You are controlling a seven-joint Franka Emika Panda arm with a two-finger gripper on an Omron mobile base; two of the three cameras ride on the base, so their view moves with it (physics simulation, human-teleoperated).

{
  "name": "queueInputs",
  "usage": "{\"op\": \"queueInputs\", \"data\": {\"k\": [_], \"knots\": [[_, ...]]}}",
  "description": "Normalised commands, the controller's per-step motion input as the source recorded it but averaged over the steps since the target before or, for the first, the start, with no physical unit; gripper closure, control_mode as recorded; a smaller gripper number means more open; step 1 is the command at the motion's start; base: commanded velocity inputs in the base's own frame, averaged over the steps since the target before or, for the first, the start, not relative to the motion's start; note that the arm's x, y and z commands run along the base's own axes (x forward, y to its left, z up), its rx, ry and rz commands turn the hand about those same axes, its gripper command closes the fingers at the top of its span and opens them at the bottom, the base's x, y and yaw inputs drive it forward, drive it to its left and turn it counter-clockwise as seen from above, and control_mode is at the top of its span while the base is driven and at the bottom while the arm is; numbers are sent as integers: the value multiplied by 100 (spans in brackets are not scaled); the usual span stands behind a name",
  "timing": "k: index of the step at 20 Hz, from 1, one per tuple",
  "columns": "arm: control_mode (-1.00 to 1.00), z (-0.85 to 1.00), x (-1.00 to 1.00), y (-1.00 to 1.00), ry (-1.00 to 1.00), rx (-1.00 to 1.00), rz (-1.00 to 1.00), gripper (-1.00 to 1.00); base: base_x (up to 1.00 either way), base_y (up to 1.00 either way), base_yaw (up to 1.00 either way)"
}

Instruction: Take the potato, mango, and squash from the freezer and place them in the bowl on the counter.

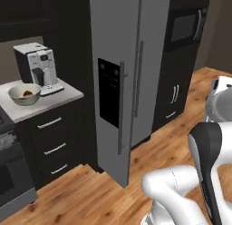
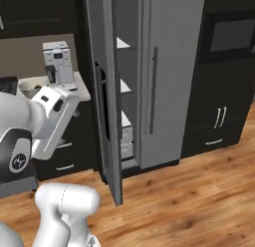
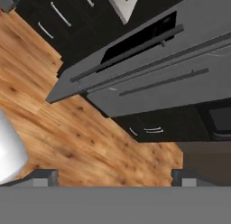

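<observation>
Freezer (image 1: 118,88) fills my left base view, its door (image 1: 111,110) swung out toward me. On the counter (image 1: 54,98) the bowl (image 1: 25,94) sits just beside the coffee machine (image 1: 40,67), with something orange-brown already in it; I judge at least one item still needs fetching.

Right base view looks into the gap: white shelves (image 2: 123,86) and pale drawers (image 2: 127,141), but no fruit I can make out.

Hand view, rolled over, looks across the floor (image 3: 67,133) at the door edge. My claw (image 3: 115,177) is spread wide, holding nothing. Next I must reach in past the door and search the shelves.
</observation>
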Motion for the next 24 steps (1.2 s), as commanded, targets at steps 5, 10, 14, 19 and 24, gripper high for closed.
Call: {"op": "queueInputs", "data": {"k": [5,10,14,19,24], "knots": [[100,0,0,0,0,0,0,-100,96,-91,-23],[100,0,0,0,0,0,0,-100,100,-64,4],[100,0,0,0,0,0,0,-100,100,4,-1],[100,0,0,0,0,0,0,-100,90,-50,-4],[100,0,0,0,0,0,0,-100,70,-100,3]]}}
